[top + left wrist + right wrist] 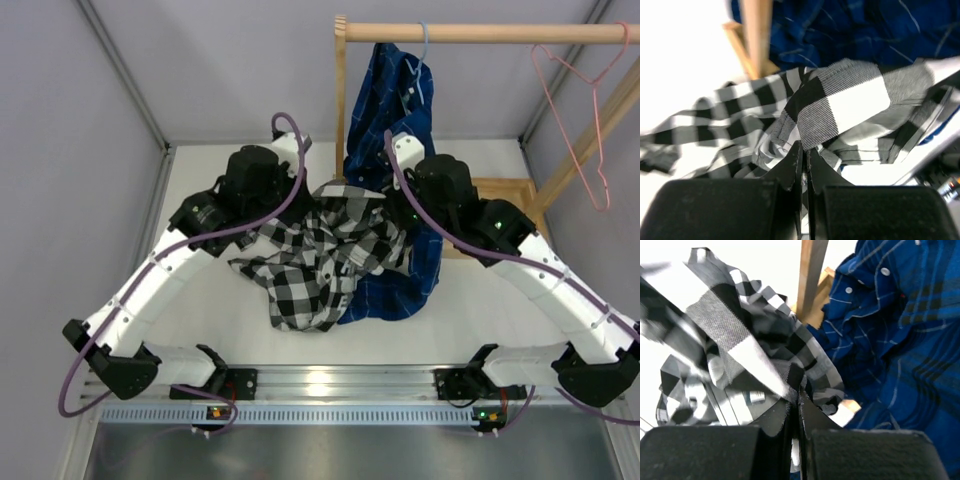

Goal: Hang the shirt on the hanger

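Starting on the left, your left gripper has its fingers pressed together on a fold of the shirt. The pinch is only at the tips, so a sharp lift could let the soft cloth slide out. The shirt itself hangs crumpled between the two arms, bunched rather than spread. From above you cannot tell whether either pinch is on the collar, a shoulder or just loose body cloth. If it is loose cloth, the garment will hang twisted and the neck opening will be hard to find. Your right gripper is likewise clamped, its fingers pinching another checked fold, right beside the dark blue plaid shirt. That one hangs from the light blue hanger, and its lower part pools on the table, touching the checked cloth. Raise the right side carelessly and you may drag the blue shirt along or pull it off its hanger. The wooden post stands close behind both pinches and could snag a sleeve. Further right, the hanger dangles bare from the wooden rail, well apart from the shirt. With both grippers occupied, nothing is free to steady it, so it may swing away when cloth meets it. No bin, basket or tray is in view; only the rail carries anything, namely the two hangers.
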`<control>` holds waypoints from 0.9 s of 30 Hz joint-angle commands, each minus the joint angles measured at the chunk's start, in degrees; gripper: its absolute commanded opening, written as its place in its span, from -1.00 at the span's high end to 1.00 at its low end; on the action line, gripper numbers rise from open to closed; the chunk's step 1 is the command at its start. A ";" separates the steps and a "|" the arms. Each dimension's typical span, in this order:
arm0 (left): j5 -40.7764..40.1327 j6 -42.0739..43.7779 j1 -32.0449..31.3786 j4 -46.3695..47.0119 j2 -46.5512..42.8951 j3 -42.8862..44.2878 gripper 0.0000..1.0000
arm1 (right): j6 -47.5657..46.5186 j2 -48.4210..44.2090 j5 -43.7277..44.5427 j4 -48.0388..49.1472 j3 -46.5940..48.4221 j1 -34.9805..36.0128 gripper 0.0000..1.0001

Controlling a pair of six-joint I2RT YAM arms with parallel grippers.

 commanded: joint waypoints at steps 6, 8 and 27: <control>-9.44 1.38 0.26 -11.28 -2.21 7.27 1.00 | 2.50 2.29 -4.95 1.18 4.74 -0.87 0.61; -6.87 0.16 0.26 -8.99 -3.25 4.65 1.00 | 2.50 2.38 -4.96 1.10 5.89 -0.87 0.08; -4.66 -4.15 0.35 1.57 -14.33 -16.10 1.00 | -3.19 -3.33 23.24 -7.09 27.77 -23.54 -0.98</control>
